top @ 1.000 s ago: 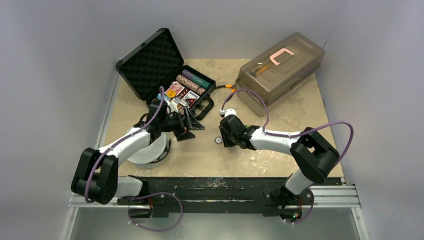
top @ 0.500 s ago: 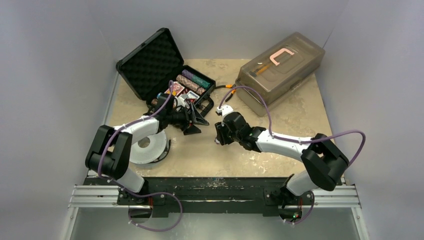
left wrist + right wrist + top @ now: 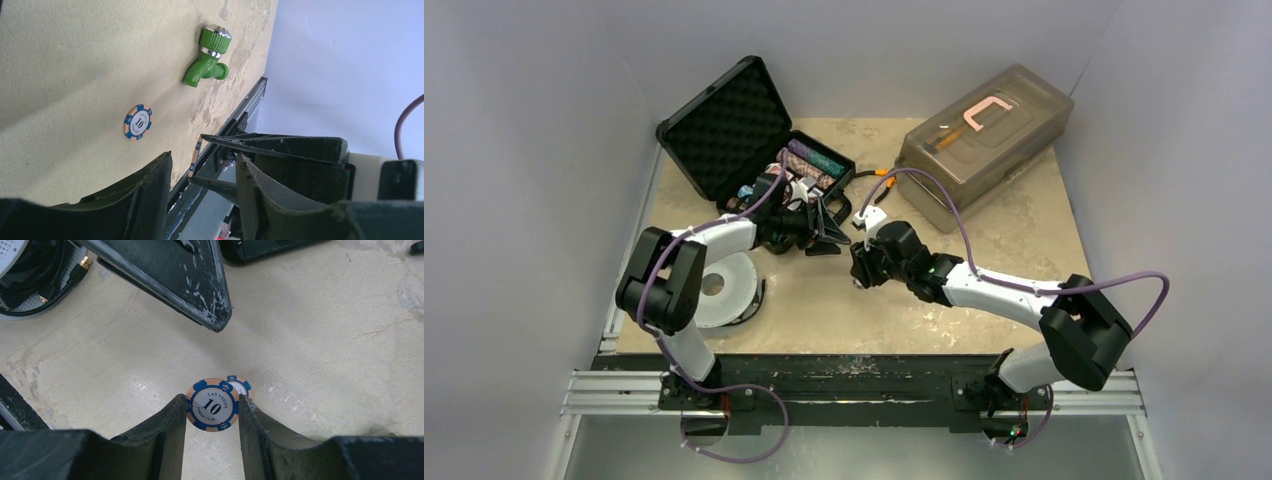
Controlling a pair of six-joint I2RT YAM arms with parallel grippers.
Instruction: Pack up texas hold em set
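Note:
The black case (image 3: 724, 125) lies open at the back left, with rows of chips (image 3: 812, 160) in its tray. My right gripper (image 3: 212, 400) is shut on a blue-and-orange "10" poker chip (image 3: 213, 405) and holds it edge to edge well above the table. A second such chip (image 3: 241, 385) lies flat on the table behind it, and it also shows in the left wrist view (image 3: 137, 121). My left gripper (image 3: 204, 157) is open and empty, facing the held chip (image 3: 194, 160). In the top view the left gripper (image 3: 827, 237) and the right gripper (image 3: 856, 272) are close together in front of the case.
A large translucent grey box (image 3: 984, 140) stands at the back right. A white spool (image 3: 719, 288) with black cable lies at the front left. A green toy faucet (image 3: 210, 55) lies on the table. Orange-and-black tool handles lie between case and box.
My left arm has swung its gripper right and back toward the case front. My right gripper has shifted slightly left, toward the left gripper, with the chip.

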